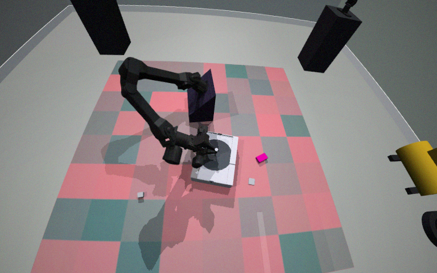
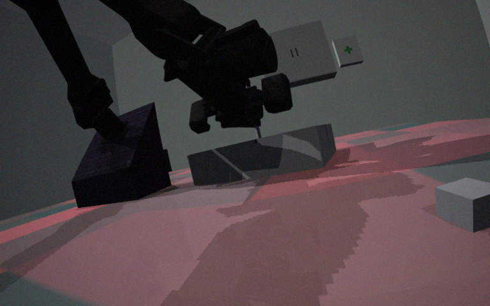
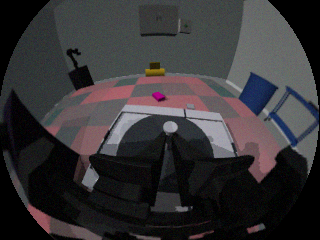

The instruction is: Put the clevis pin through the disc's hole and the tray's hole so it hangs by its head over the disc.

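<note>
Left of the tray [image 1: 213, 180] [image 2: 300, 155] [image 3: 205, 114], in the top view, we observe a pale cube [image 1: 140, 194] [image 2: 459, 206]. Above the tray, the gripper [image 1: 215, 151] [image 2: 257, 126] [image 3: 168, 135] is nearly closed, clamping the pin [image 1: 216, 149] [image 2: 258, 132] [image 3: 170, 128] upright, head uppermost. The disc [image 1: 222, 161] [image 3: 137, 137] lies inside the tray, partly obscured; we cannot verify the pin's insertion depth. Right of the tray we note a magenta block [image 1: 261, 157] [image 3: 158, 96], then a yellow cylinder [image 1: 417, 167] [image 3: 155, 72], cropped in the top view
</note>
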{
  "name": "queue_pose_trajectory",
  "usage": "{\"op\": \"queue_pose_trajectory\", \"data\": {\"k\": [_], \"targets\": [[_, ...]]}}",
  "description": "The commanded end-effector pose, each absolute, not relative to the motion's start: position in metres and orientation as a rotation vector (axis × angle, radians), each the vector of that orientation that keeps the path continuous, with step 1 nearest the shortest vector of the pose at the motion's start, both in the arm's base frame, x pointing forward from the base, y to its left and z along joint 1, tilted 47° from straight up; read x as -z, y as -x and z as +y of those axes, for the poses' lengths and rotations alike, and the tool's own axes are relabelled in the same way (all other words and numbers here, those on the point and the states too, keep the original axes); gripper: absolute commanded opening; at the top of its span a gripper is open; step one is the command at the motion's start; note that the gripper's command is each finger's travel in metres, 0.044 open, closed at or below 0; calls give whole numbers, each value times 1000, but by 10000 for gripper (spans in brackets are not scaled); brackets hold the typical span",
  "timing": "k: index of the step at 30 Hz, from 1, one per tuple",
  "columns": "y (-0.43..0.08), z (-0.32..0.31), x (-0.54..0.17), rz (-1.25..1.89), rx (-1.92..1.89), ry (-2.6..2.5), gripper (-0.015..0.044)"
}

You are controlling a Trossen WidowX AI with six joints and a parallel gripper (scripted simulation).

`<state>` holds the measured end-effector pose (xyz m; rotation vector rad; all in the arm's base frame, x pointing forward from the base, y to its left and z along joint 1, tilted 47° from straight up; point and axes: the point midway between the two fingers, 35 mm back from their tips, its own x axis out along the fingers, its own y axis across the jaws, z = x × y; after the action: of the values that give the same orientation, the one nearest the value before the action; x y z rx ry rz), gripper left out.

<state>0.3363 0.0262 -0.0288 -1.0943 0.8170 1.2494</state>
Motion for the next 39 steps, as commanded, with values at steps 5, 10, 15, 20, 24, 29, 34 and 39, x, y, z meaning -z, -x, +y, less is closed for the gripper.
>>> {"op": "queue_pose_trajectory", "data": {"k": [5,10,15,20,24,29,34,39], "targets": [[-337,25,30,807,-1246,1114,0],[-336,26,30,797,-1251,1115,0],[-335,26,31,784,-1258,1106,0],[-334,25,31,778,-1262,1097,0],[-334,25,30,777,-1265,1089,0],[-333,24,31,777,-1266,1081,0],[-335,24,30,788,-1261,1085,0],[-337,25,30,800,-1254,1091,0]]}}
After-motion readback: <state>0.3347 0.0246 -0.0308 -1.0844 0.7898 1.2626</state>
